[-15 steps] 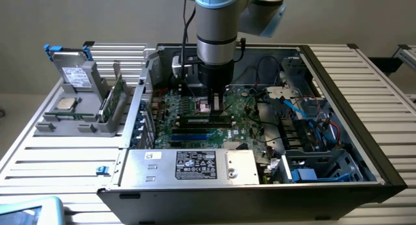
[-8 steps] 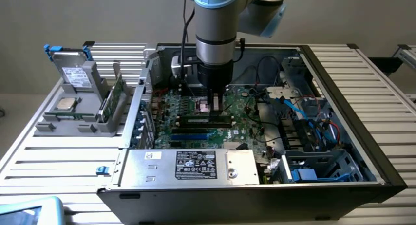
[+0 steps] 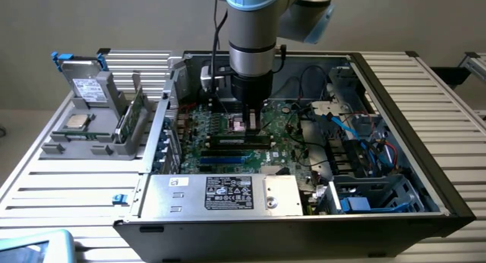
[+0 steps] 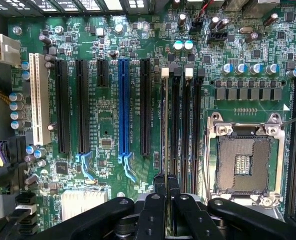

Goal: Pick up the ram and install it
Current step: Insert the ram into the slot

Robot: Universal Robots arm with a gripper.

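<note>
The ram stands on edge at the black memory slots of the motherboard, on the side farthest from the processor socket. Its long axis runs parallel to the slots. The gripper is clamped on its upper edge, toward one end. Edge-on, the ram appears as a thin pale line. Whether it is seated cannot be told.

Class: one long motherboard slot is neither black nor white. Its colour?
The slot is blue, best in the wrist view.
</note>
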